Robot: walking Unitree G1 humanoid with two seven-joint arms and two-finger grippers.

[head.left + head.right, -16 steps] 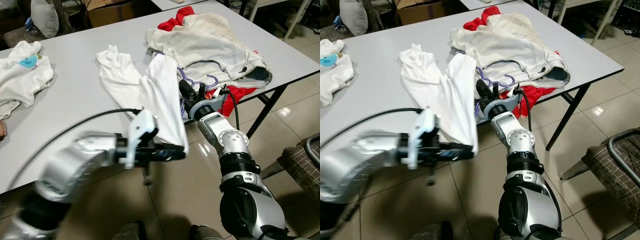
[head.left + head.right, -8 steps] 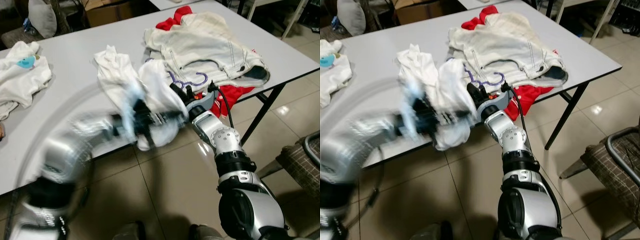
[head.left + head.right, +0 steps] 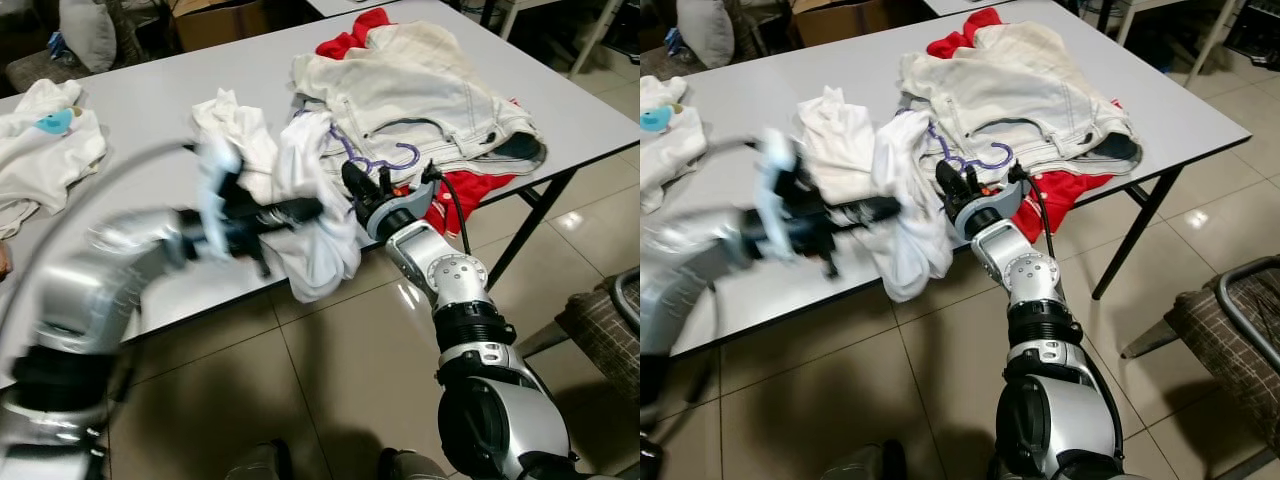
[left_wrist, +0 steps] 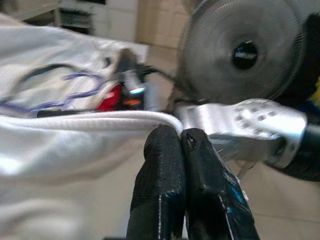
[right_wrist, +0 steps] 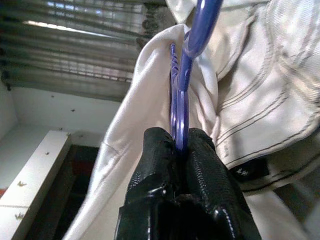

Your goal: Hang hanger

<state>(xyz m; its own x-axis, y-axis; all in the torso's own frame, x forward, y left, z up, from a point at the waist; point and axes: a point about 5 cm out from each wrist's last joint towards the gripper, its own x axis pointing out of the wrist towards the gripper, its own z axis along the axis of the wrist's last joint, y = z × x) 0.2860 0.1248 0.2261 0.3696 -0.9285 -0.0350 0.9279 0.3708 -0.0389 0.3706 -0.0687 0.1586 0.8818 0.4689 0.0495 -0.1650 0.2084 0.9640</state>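
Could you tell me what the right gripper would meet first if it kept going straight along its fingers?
Most likely the white garment. The right gripper, shut on the purple hanger, points up the table toward that garment, with the cream jeans close beside it. Depth is unclear, so the hanger's own hook may lie nearer.

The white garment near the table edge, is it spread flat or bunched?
Bunched: the white garment hangs crumpled over the table edge, pinched by the left gripper.

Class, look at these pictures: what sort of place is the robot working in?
Probably a laundry-sorting spot in a home: clothes heaped on a grey table, a purple hanger, tiled floor.
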